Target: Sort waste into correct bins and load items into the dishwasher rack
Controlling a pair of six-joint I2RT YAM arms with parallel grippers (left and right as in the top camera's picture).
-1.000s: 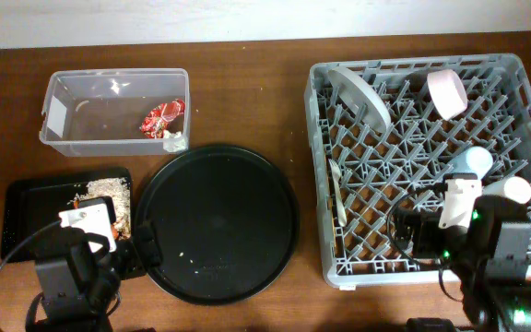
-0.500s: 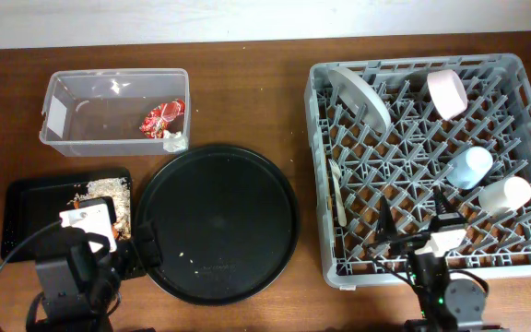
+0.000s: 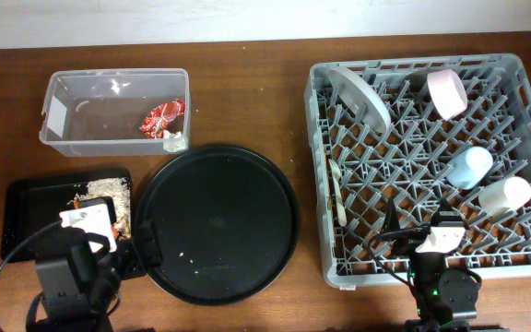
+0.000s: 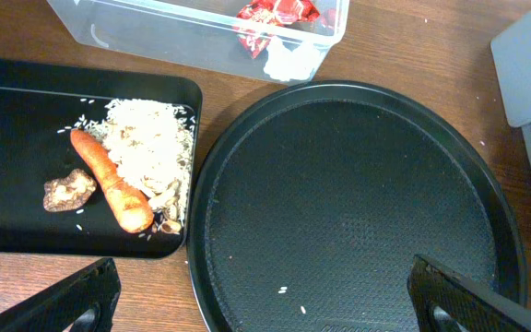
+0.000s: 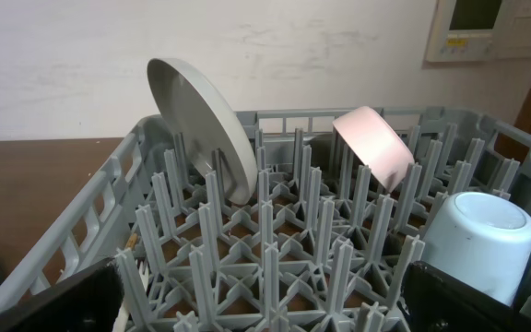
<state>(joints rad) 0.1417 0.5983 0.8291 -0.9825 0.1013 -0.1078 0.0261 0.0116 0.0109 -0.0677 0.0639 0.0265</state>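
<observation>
The grey dishwasher rack (image 3: 520, 101) holds the white plate (image 3: 359, 95), pink bowl (image 3: 447, 92), blue cup (image 3: 469, 166), cream cup (image 3: 505, 194), and the fork and chopstick (image 3: 337, 189) at its left side. The red-and-white wrapper (image 3: 161, 118) lies in the clear tub (image 3: 109, 138). The beige scraps (image 4: 150, 152), carrot (image 4: 113, 180) and brown bit (image 4: 67, 189) lie in the shallow black tray (image 4: 26, 120). My left gripper (image 4: 270, 304) is open and empty by the round tray's left edge. My right gripper (image 5: 265, 304) is open and empty above the rack's front edge (image 3: 411, 235).
The large round black tray (image 3: 219, 221) sits mid-table with a few grains on it, touching the shallow tray's right side. In the right wrist view the plate (image 5: 201, 120), pink bowl (image 5: 376, 143) and blue cup (image 5: 477, 235) stand among upright pegs. A wall lies behind the table.
My right arm has drawn back from over the rack's right front to its front edge, uncovering the blue and cream cups. The left arm has not moved.
</observation>
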